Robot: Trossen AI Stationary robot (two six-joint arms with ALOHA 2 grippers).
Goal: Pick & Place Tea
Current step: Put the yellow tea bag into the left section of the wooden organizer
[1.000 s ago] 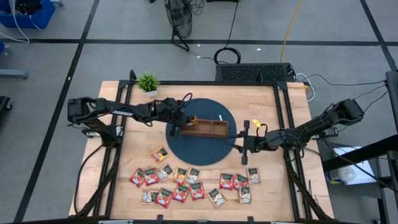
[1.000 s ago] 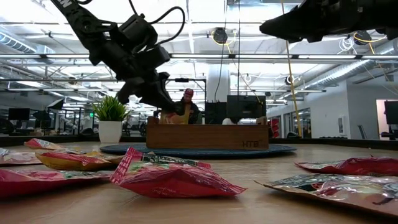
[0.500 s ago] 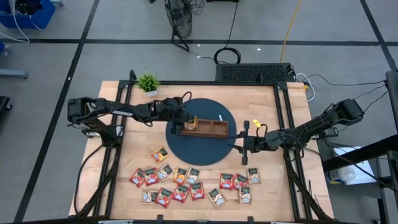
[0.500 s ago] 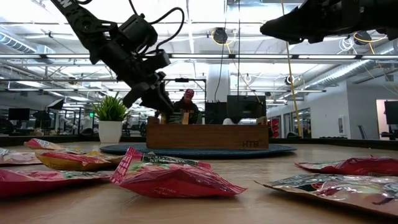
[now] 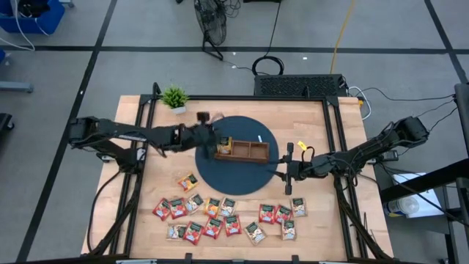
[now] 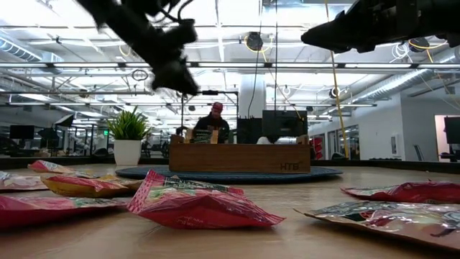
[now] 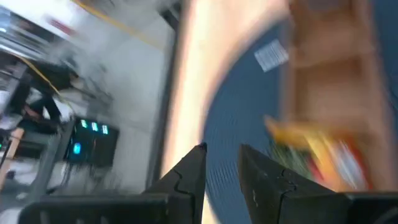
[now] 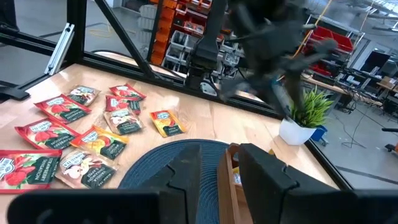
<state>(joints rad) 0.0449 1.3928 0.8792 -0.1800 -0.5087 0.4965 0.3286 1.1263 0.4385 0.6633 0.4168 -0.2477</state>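
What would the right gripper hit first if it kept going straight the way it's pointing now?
Probably the wooden tray. The right gripper points left across the blue mat, and in its wrist view the tray's end sits just past its fingers. It may be hovering above the tray's rim, so it could pass over.

We see bare wood along the table (image 5: pixel 333 125) behind and to either side of the dark round mat (image 5: pixel 238 172); the wooden tray (image 5: pixel 242 150) blocks the mat's centre; the left gripper (image 5: pixel 207 136) hangs above the tray's left end, the right gripper (image 5: pixel 289 167) just off the mat's right edge; tea sachets (image 5: pixel 227 216) crowd the front strip; a potted plant (image 5: pixel 174 97) occupies the back left corner.
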